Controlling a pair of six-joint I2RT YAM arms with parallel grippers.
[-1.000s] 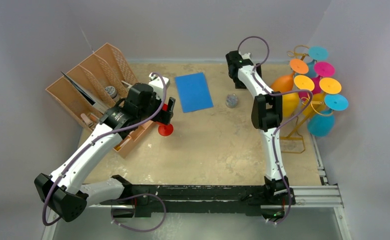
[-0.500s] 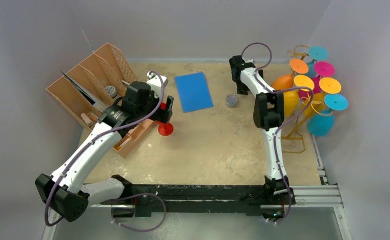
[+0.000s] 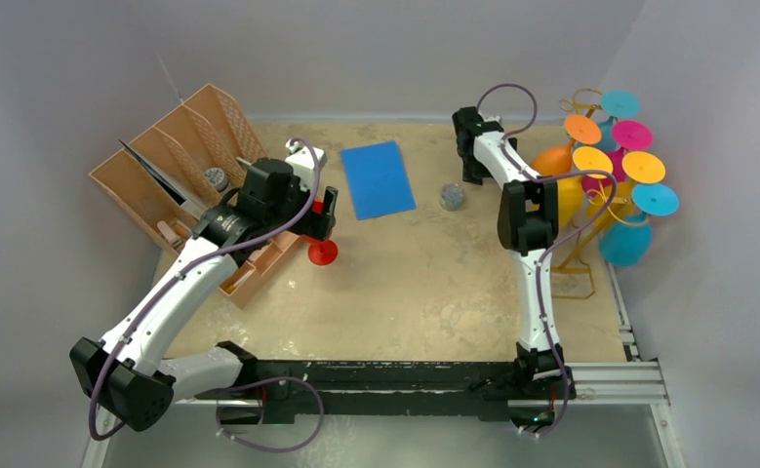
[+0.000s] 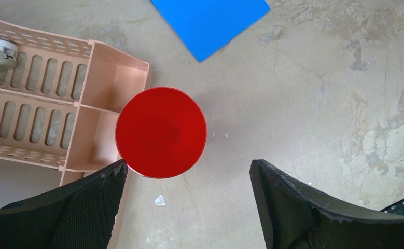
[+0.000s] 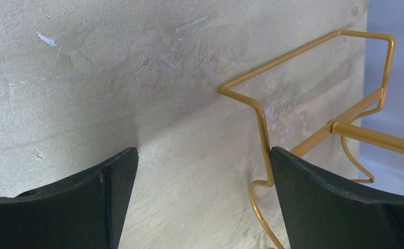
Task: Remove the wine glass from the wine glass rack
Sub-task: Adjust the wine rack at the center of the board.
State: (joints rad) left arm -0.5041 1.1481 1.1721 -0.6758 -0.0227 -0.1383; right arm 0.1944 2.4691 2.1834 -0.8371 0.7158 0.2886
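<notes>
We found the wine glass rack (image 5: 262, 127) at the right edge of the surface (image 3: 424, 283), with a cluster of wine glasses (image 3: 644, 167) hanging on its rails. An organizer tray (image 3: 176, 180) stood at the far left. A lone wine glass (image 3: 322, 253) stood on the surface just beside the tray's near right corner, under the left gripper (image 4: 187, 171) with its jaws spread. Behind that glass lay a flat sheet (image 3: 378, 179), with a small round object (image 3: 451, 197) just to its right. The right gripper (image 5: 204, 155) hung further right, jaws wide over the surface, just beside the rack's base wire.
</notes>
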